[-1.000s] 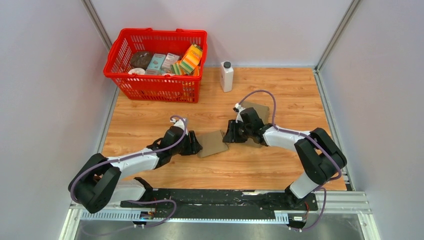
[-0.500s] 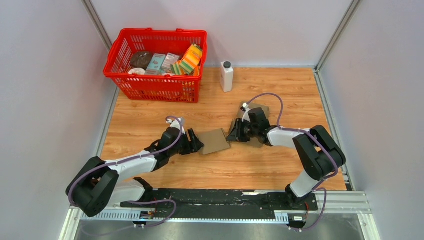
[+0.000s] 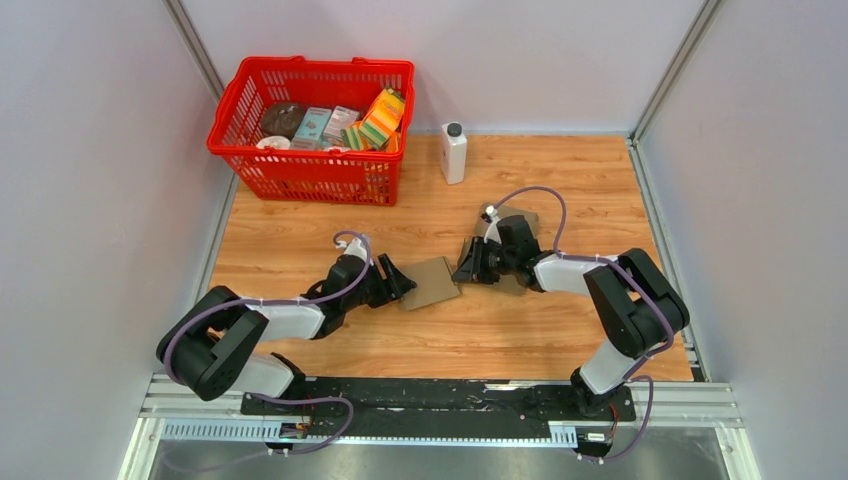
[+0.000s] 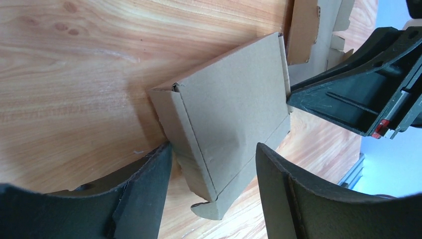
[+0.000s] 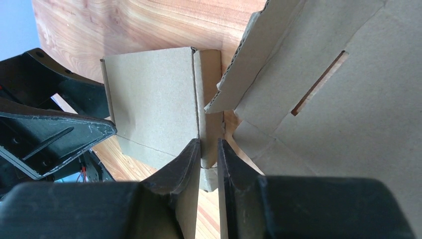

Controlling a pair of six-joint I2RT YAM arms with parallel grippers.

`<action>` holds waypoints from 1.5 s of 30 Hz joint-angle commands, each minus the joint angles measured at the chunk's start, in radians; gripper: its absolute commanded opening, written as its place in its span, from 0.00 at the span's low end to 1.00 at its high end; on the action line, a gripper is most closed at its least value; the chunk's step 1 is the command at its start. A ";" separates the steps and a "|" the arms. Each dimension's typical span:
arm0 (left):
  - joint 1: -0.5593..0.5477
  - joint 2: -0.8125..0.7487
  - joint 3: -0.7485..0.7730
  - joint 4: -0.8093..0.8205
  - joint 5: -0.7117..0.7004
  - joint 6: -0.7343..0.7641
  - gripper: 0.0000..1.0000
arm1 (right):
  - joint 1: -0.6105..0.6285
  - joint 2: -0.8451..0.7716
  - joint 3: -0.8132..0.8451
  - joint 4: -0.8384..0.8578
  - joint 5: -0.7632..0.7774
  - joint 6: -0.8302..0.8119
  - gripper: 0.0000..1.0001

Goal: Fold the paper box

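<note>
One paper box (image 3: 432, 283), one red basket (image 3: 310, 65), one white bottle (image 3: 453, 152), two end effectors (image 3: 400, 283) (image 3: 462, 272)

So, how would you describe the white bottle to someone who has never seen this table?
Find the red basket at the far left corner of the wooden table. Just right of it, apart from it, the bottle stands upright near the back edge. It is the only white, dark-capped thing standing alone on the wood; the cardboard nearer the arms is brown.
</note>
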 commanded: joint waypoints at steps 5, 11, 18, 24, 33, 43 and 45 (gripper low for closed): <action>0.003 -0.015 -0.030 0.061 -0.010 -0.063 0.70 | -0.028 0.035 -0.021 0.001 0.040 0.013 0.19; 0.002 0.007 -0.012 0.062 -0.010 -0.075 0.70 | -0.036 0.041 -0.024 0.013 0.026 0.020 0.19; 0.002 0.142 -0.007 0.272 0.066 -0.161 0.56 | -0.034 0.038 -0.025 0.024 0.020 0.017 0.19; 0.005 0.135 -0.069 0.346 0.051 -0.196 0.37 | 0.010 -0.011 -0.013 -0.022 0.066 -0.020 0.22; 0.044 -0.060 -0.105 0.138 0.120 -0.190 0.33 | 0.223 -0.310 0.004 -0.309 0.457 -0.121 0.77; 0.132 -0.382 -0.079 -0.224 0.309 -0.209 0.29 | 0.864 -0.478 -0.001 -0.284 1.047 -0.536 0.90; 0.162 -0.434 -0.070 -0.309 0.367 -0.212 0.29 | 0.935 -0.427 0.004 -0.237 1.191 -0.663 0.89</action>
